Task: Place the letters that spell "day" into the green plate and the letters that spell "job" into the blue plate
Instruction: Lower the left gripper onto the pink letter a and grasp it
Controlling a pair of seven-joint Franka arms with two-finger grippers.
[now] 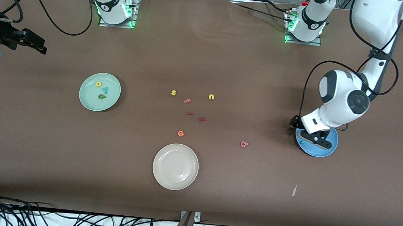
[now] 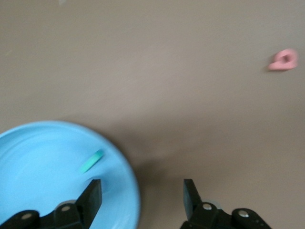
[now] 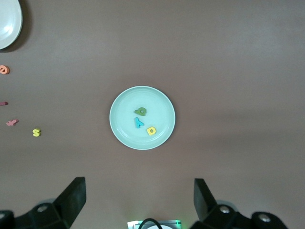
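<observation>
Left wrist view: cyan letter [image 2: 92,161] lies flat in blue plate [image 2: 38,157].

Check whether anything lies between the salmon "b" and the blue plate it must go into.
Nothing visible does. The salmon "b" lies alone on bare table beside the blue plate, toward the right arm's end from it. The left end effector, open, hangs over that plate's edge.

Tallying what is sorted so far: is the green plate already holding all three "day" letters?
Yes. The green plate holds the dark green d, the cyan y and the yellow a, all inside its rim.
</observation>
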